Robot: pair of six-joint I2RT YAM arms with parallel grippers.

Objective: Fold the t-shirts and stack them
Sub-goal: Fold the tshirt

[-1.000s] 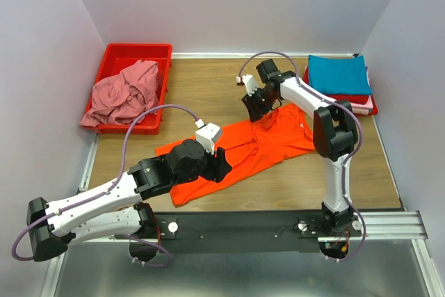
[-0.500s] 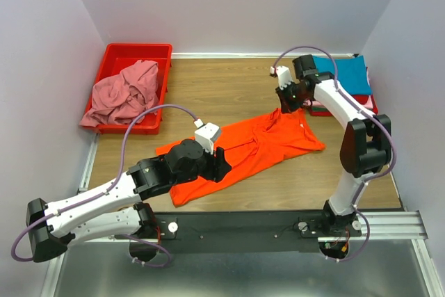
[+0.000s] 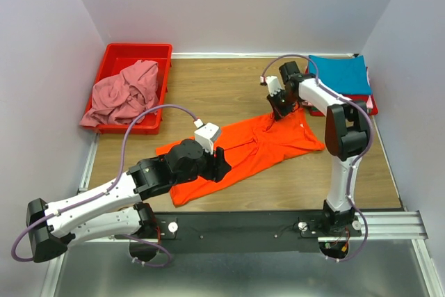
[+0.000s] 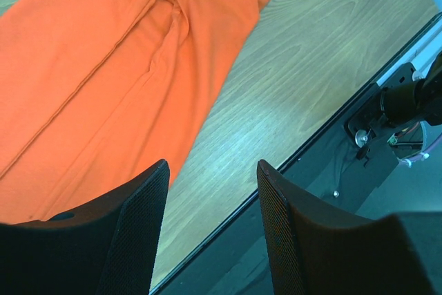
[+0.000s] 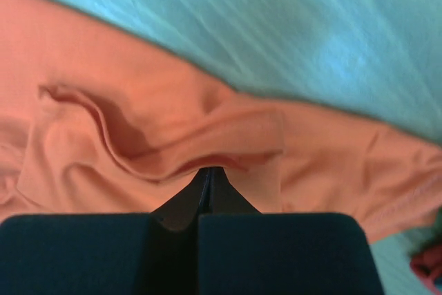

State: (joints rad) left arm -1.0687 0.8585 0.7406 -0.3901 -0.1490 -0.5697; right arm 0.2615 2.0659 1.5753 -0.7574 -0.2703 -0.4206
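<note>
We note right wrist view blurred, orange t-shirt (image 5: pixel 138 108) cropped by its edges, lower shirts (image 3: pixel 363 107) mostly hidden under teal t-shirt (image 3: pixel 338 74).

Arms (image 3: pixel 90 210) were white-shelled, black-jointed; lilac cables (image 3: pixel 160 107) trailed off wrists; left end effector (image 4: pixel 212 170) fingers (image 4: pixel 138 226) were black, dimpled.

A robotics lab's test cell is housing this setup: plain white panels (image 3: pixel 236 5) are boxing in a wood-grain table (image 3: pixel 208 92) on three sides, while the left arm (image 3: pixel 90 210) and right arm (image 3: pixel 339 172) are standing bolted to a black rail (image 3: pixel 236 231), a purple cable (image 3: pixel 164 107) looping overhead.
</note>
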